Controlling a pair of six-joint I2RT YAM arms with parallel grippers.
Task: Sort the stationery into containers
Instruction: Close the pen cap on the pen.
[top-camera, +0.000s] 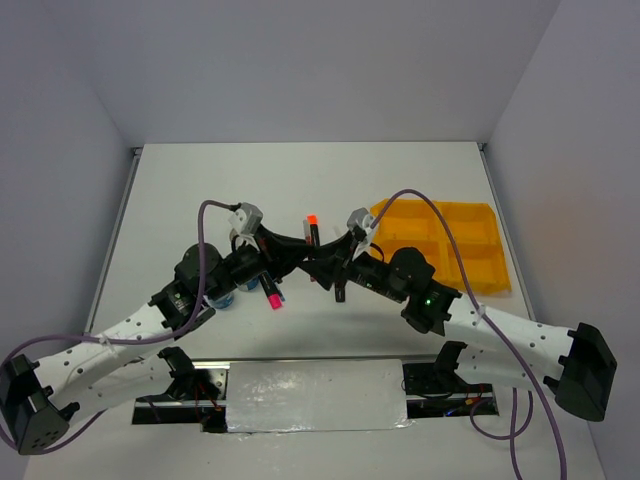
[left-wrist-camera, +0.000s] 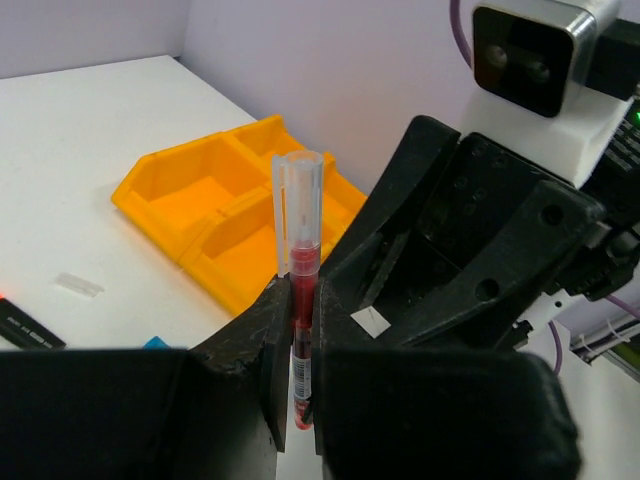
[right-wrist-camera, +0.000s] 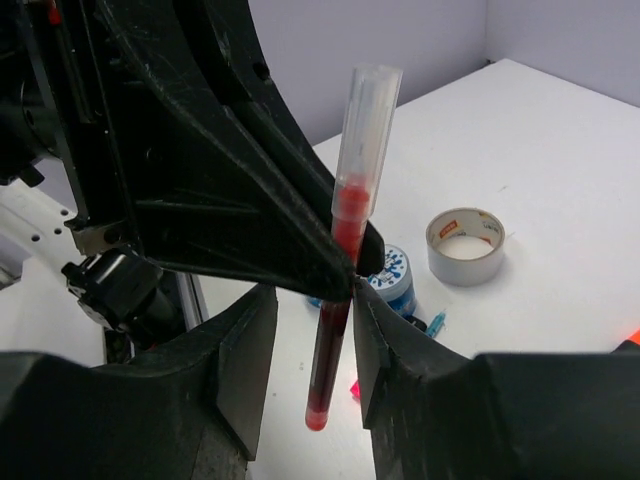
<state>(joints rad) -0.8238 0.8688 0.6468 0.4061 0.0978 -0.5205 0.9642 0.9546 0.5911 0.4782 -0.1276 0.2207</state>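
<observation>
My left gripper (left-wrist-camera: 300, 345) is shut on a thin red pen (left-wrist-camera: 303, 262) with a clear cap and holds it upright above the table. My right gripper (right-wrist-camera: 315, 372) is open, its jaws on either side of the same pen's lower barrel (right-wrist-camera: 330, 350), with a gap on one side. The two grippers meet at mid-table (top-camera: 312, 258). The yellow-orange divided tray (top-camera: 445, 245) lies to the right and also shows in the left wrist view (left-wrist-camera: 215, 205). A grey tape ring (right-wrist-camera: 465, 245) and a blue-white tub (right-wrist-camera: 398, 278) sit on the table beyond the pen.
An orange-capped highlighter (top-camera: 312, 227) lies behind the grippers and a pink-capped one (top-camera: 271, 296) in front of the left arm. A blue tub (top-camera: 222, 298) sits by the left arm. A blue pen tip (right-wrist-camera: 436, 322) shows near the tub. A small clear piece (left-wrist-camera: 78, 285) lies on the table.
</observation>
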